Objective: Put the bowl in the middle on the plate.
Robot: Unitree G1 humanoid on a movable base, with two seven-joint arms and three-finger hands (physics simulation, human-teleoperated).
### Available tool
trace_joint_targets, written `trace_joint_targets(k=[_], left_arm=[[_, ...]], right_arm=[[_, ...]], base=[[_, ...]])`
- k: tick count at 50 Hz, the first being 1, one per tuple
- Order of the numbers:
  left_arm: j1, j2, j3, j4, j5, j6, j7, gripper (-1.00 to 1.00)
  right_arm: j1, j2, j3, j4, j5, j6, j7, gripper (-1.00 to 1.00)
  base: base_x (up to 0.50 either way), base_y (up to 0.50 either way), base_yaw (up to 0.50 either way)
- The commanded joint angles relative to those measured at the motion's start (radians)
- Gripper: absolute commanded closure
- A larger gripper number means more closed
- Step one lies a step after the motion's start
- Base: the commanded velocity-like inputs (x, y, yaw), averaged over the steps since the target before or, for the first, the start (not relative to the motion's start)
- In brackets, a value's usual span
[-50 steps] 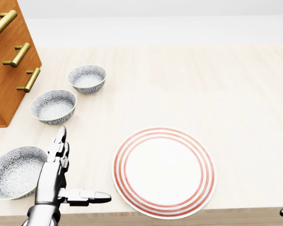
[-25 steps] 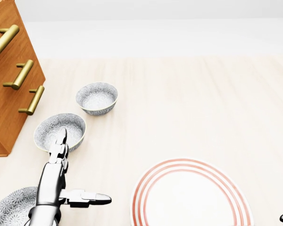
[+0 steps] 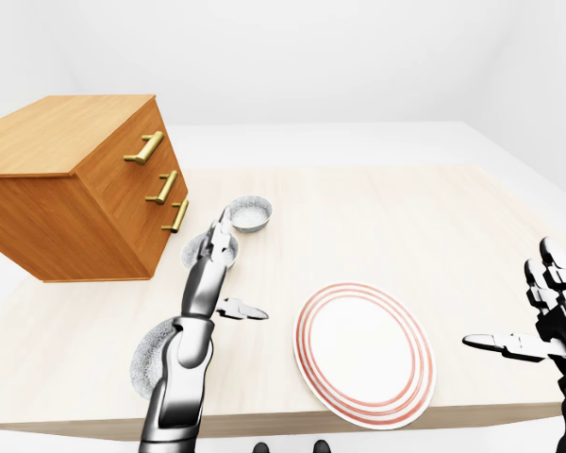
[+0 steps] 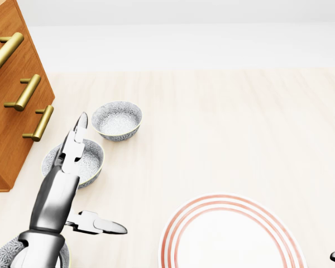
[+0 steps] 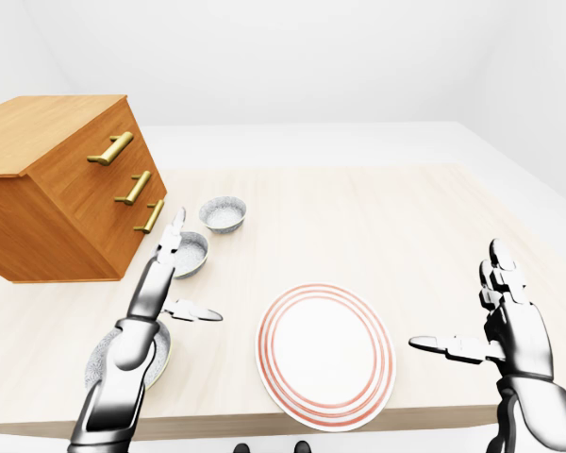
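Three patterned grey bowls stand in a row on the left of the table. The middle bowl (image 4: 92, 160) is partly covered by my left hand (image 4: 99, 176), which is open: its fingers (image 4: 73, 144) stretch over the bowl toward the far bowl (image 4: 117, 119), and the thumb points right. The near bowl (image 5: 104, 359) lies under my left forearm. The red-ringed white plate (image 4: 231, 237) lies at the bottom right of the head view. My right hand (image 5: 457, 300) hovers open, right of the plate, over the table's near edge.
A wooden drawer chest (image 4: 11, 95) with brass handles stands on the table just left of the bowls. The near table edge (image 5: 358, 415) runs below the plate.
The whole picture slid downward as the camera moved. My left hand reached up the view, from below the middle bowl to over it, fingers still spread.
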Motion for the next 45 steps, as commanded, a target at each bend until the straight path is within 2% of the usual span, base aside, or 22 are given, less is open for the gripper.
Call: trace_joint_targets(k=[1, 2, 6, 7, 8, 9, 10, 13, 15, 19, 20, 21, 23, 25, 27, 29, 33, 34, 35, 45], left_arm=[[0.003, 0.009, -0.012, -0.069, 0.157, -0.004, -0.026, -1.00], [-0.006, 0.003, -0.006, -0.069, 0.149, 0.006, -0.042, -1.00], [-0.037, 0.017, -0.003, -0.076, 0.231, 0.022, -0.053, -1.00], [-0.042, 0.012, -0.002, -0.090, 0.226, 0.032, -0.069, -1.00], [-0.049, 0.005, -0.002, -0.122, 0.229, 0.059, -0.096, -1.00], [-0.062, 0.009, 0.000, -0.135, 0.256, 0.065, -0.087, -1.00], [-0.073, 0.018, 0.000, -0.119, 0.270, 0.053, -0.080, -1.00], [-0.099, 0.027, 0.001, -0.104, 0.311, 0.037, -0.079, -1.00], [-0.117, 0.032, -0.002, -0.119, 0.358, 0.043, -0.103, -1.00], [-0.153, 0.046, 0.008, -0.098, 0.409, 0.027, -0.129, -1.00], [-0.172, 0.051, 0.012, -0.101, 0.420, 0.041, -0.165, -1.00], [-0.173, 0.050, 0.014, -0.101, 0.421, 0.041, -0.168, -1.00], [-0.201, 0.070, 0.019, -0.075, 0.455, 0.031, -0.192, -1.00], [-0.232, 0.092, 0.029, -0.030, 0.491, 0.010, -0.190, -1.00], [-0.250, 0.098, 0.036, -0.003, 0.510, -0.002, -0.192, -1.00], [-0.258, 0.098, 0.039, -0.009, 0.521, 0.003, -0.217, -1.00], [-0.277, 0.110, 0.043, 0.011, 0.558, -0.004, -0.238, -1.00], [-0.270, 0.122, 0.032, 0.003, 0.557, -0.004, -0.286, -1.00], [-0.267, 0.110, 0.038, 0.001, 0.548, -0.004, -0.294, -1.00], [-0.322, 0.145, 0.054, 0.087, 0.615, -0.004, -0.324, -1.00]], right_arm=[[0.002, 0.003, 0.001, -0.001, -0.009, 0.000, 0.004, -1.00], [0.003, 0.004, 0.001, -0.003, -0.008, 0.000, 0.006, -1.00], [0.004, 0.005, 0.000, -0.003, -0.010, 0.000, 0.007, -1.00], [0.003, 0.005, 0.000, -0.002, -0.008, 0.000, 0.007, -1.00], [0.004, 0.005, 0.000, -0.001, -0.009, 0.000, 0.007, -1.00], [0.005, 0.006, 0.000, -0.008, -0.009, 0.000, 0.008, -1.00], [0.005, 0.006, 0.000, -0.009, -0.010, 0.000, 0.009, -1.00], [0.006, 0.007, -0.002, -0.010, -0.010, 0.000, 0.011, -1.00], [0.006, 0.007, -0.003, -0.012, -0.009, 0.000, 0.013, -1.00], [0.004, 0.007, -0.001, -0.002, -0.011, 0.000, 0.012, -1.00], [0.003, 0.005, 0.000, 0.005, -0.012, 0.000, 0.011, -1.00], [0.003, 0.005, 0.000, 0.006, -0.011, 0.000, 0.010, -1.00], [0.003, 0.003, 0.002, 0.008, -0.012, 0.000, 0.010, -1.00], [0.005, 0.004, 0.000, -0.003, -0.011, 0.000, 0.011, -1.00], [0.006, 0.006, 0.000, -0.003, -0.013, 0.000, 0.012, -1.00], [0.004, 0.005, 0.001, 0.001, -0.015, 0.000, 0.012, -1.00], [0.003, 0.004, 0.003, 0.002, -0.016, 0.000, 0.010, -1.00], [0.003, 0.004, 0.003, 0.002, -0.017, 0.000, 0.010, -1.00], [0.002, 0.003, 0.003, 0.001, -0.017, 0.000, 0.010, -1.00], [0.003, 0.005, 0.002, -0.011, -0.020, 0.000, 0.012, -1.00]], base=[[0.00, 0.00, 0.00], [0.00, 0.00, 0.00], [0.00, 0.00, 0.00], [0.00, 0.00, 0.00], [0.00, 0.00, 0.00], [0.00, 0.00, 0.00], [0.00, 0.00, 0.00], [0.00, 0.00, 0.00], [0.00, 0.00, 0.00], [0.00, 0.00, 0.00], [0.00, 0.00, 0.00], [0.00, 0.00, 0.00], [0.00, 0.00, 0.00], [0.00, 0.00, 0.00], [0.00, 0.00, 0.00], [0.00, 0.00, 0.00], [0.00, 0.00, 0.00], [0.00, 0.00, 0.00], [0.00, 0.00, 0.00], [0.00, 0.00, 0.00]])
